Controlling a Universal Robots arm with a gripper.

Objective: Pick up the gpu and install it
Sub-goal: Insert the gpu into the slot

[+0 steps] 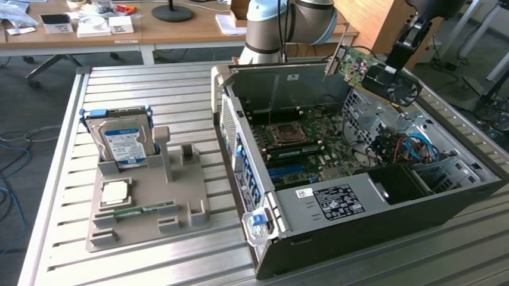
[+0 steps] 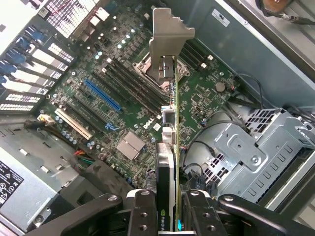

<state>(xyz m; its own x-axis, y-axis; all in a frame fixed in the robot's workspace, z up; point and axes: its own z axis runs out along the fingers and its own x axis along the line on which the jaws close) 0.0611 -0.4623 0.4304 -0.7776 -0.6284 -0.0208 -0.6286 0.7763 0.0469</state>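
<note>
Evidently we are mid-carry: our end effector [image 2: 170, 216] is partly closed, clamped on the gpu [image 2: 166, 162], which hangs edge-on over the motherboard [image 2: 206, 98] of the open computer case [image 1: 382, 208], touching no slot. Seating it, we judge, calls for lining its lower edge with the blue slot [image 2: 103, 96] and its bracket [image 2: 167, 39] with the case's rear wall.

A hard drive [image 1: 121, 142] stands upright in a grey holder [image 1: 135, 229] beside the open computer case [image 1: 397, 226].

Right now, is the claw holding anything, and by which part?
Yes. The claw pinches the gpu, a thin green circuit card with a black fan shroud and a silver bracket, by the end opposite that bracket.
</note>
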